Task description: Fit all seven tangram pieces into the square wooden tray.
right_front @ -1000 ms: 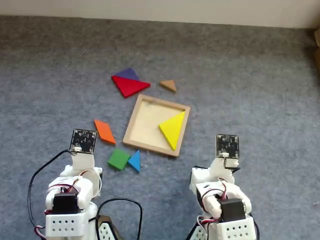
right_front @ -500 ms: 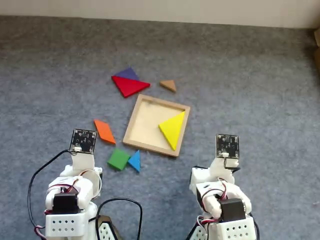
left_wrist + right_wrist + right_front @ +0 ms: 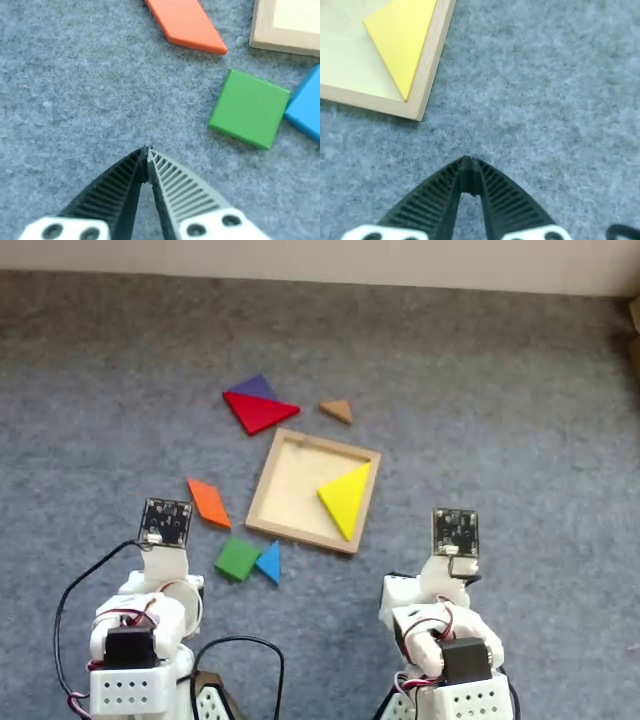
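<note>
Tangram pieces lie mostly loose on the grey carpet (image 3: 500, 370). Only the yellow triangle (image 3: 347, 497) sits inside the square wooden tray (image 3: 264, 480), against its right-hand side, and six others are outside. The red triangle (image 3: 258, 411), purple triangle (image 3: 257, 388) and small brown triangle (image 3: 337, 411) rest beyond the tray toward the carpet's far edge, well apart from both arms. Left of the tray lie the orange parallelogram (image 3: 185, 25), green square (image 3: 249, 108) and blue triangle (image 3: 306, 112), the last two seemingly touching just off the tray's near-left rim. The left gripper (image 3: 147, 150) hangs over bare carpet, jaws clenched on nothing. The green square is the nearest piece, ahead of it and off toward the tray. The parallelogram lies farther ahead, its long axis slanting toward the tray. The right gripper (image 3: 467, 161), likewise closed and empty, points near the tray's near corner. I judge the left arm better placed for these three pieces, and it would have to open first.
</note>
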Robot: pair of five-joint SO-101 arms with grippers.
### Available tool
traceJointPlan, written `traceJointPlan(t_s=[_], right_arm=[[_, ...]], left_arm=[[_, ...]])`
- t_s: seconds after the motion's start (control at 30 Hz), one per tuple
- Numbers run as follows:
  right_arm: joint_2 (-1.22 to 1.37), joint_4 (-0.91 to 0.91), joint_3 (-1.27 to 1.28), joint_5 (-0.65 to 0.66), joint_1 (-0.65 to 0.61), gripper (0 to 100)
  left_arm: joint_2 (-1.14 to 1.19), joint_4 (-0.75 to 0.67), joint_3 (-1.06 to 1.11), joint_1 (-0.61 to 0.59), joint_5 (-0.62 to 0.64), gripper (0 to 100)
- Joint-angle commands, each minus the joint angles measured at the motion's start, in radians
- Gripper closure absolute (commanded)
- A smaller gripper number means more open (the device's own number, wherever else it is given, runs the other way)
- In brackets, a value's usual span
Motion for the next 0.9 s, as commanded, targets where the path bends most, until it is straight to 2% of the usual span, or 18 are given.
traceJointPlan(t_s=[0.0, 0.1, 0.13, 0.37, 0.53, 0.7, 0.87], right_arm=[[-0.018, -0.022, 0.117, 0.008, 0.018, 99.4], [-0.018, -0.022, 0.117, 0.008, 0.018, 99.4], [-0.018, -0.022, 0.117, 0.008, 0.018, 99.4], [-0.018, -0.022, 0.117, 0.008, 0.018, 99.4], [-0.018, -0.022, 0.117, 0.008, 0.018, 99.4], [-0.018, -0.022, 0.117, 0.008, 0.018, 99.4], [-0.018, -0.022, 0.117, 0.008, 0.018, 99.4]], left_arm=[[-0.007, -0.003, -0.166, -0.067, -0.155, 100], [-0.007, -0.057, -0.300, -0.091, -0.443, 100], [-0.007, -0.091, -0.329, -0.088, -0.499, 100], [0.122, -0.199, -0.478, -0.084, -0.439, 94], [0.432, -0.201, -0.659, -0.048, -0.440, 93], [0.773, -0.203, -0.869, 0.015, -0.439, 81], [1.109, -0.256, -1.079, 0.051, -0.437, 80]])
